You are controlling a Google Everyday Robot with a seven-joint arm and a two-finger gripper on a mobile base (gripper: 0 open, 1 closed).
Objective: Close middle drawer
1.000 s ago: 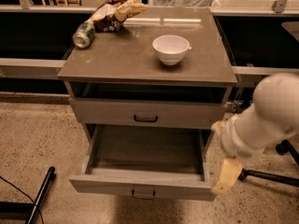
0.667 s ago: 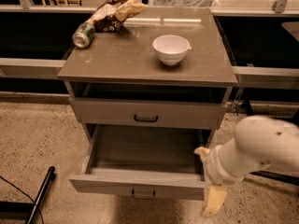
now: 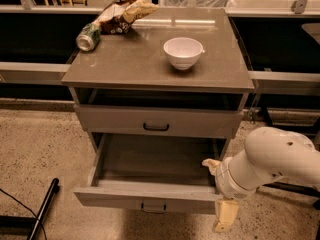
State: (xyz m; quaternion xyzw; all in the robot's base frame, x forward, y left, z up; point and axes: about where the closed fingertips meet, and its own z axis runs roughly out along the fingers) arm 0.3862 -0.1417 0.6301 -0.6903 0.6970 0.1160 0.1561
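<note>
Middle drawer stands open, spread pincer straddling its right front corner.

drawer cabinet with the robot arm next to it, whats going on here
A one-armed robot is working on closing the middle drawer of a small cabinet. That drawer is pulled far out and looks empty. The gripper is low at the drawer's front right corner, by the front panel. The drawer above is almost shut. On the cabinet top sit a white bowl, a tipped can and a crumpled snack bag.
</note>
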